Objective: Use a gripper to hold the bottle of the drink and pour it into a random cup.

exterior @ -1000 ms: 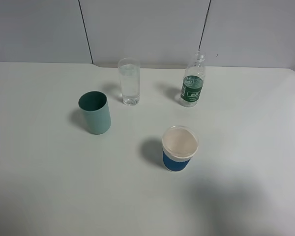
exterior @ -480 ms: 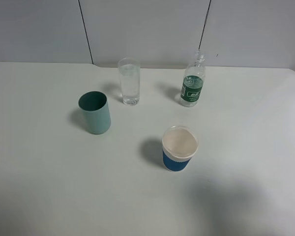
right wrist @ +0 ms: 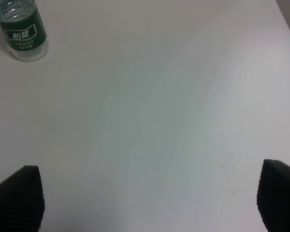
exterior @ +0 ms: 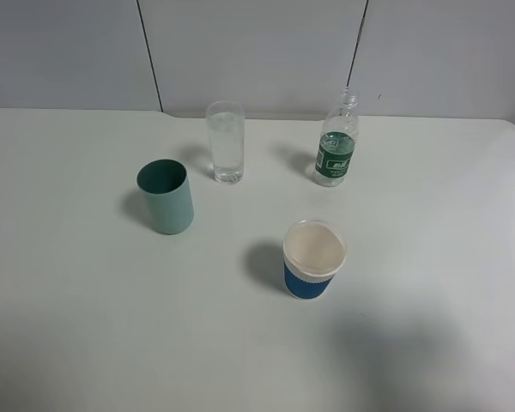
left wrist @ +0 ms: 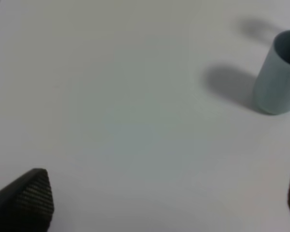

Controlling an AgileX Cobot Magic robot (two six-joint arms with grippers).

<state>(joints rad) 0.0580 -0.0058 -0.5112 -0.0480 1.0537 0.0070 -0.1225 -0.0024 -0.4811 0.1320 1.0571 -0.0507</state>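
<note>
high view: white table (exterior: 86, 326), grey wall panels behind. bottle (exterior: 337, 148) stands upright near back edge. tall clear cup (exterior: 226, 142) left of bottle, apart.
left wrist: left gripper (left wrist: 154, 203) wide open over bare table, teal cup (left wrist: 279, 73) ahead.
right wrist: right gripper (right wrist: 150, 200) wide open, holds nothing, bottle (right wrist: 21, 30) far ahead.

A lab-like test bench: bare white table (exterior: 86, 326), plain grey wall panels (exterior: 249, 51).

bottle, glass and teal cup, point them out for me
bottle (exterior: 336, 160), exterior high view, on the green label
glass (exterior: 227, 146), exterior high view, on the middle of its clear wall
teal cup (exterior: 168, 204), exterior high view, on its outer side
</note>
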